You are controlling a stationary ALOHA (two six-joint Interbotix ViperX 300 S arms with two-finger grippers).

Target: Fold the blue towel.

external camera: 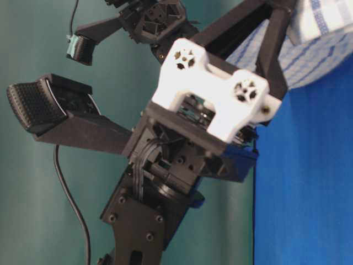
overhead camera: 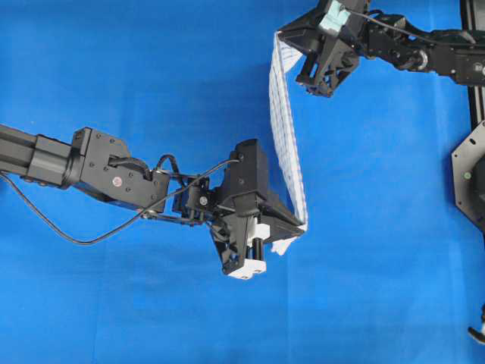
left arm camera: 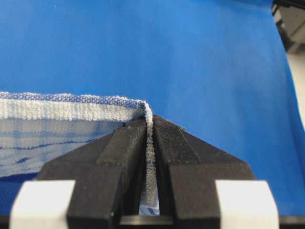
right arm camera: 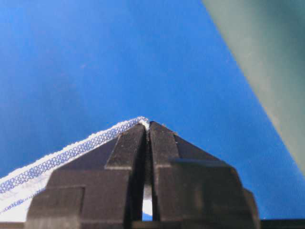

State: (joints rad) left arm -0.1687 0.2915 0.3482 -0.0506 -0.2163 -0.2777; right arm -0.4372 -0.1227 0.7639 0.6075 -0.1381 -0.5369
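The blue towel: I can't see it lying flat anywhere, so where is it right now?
In the overhead view the blue towel hangs right of centre above the table covering, stretched between the right gripper at top and the left gripper below.

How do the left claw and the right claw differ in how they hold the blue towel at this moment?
The left claw pinches the blue towel at its lower end in the overhead view; the right claw pinches its upper end. In the wrist views, towel fabric runs down between the left claw's fingers, while only a corner tip shows at the right claw's fingers. Both are shut on the towel, which hangs stretched between them above the blue table covering.
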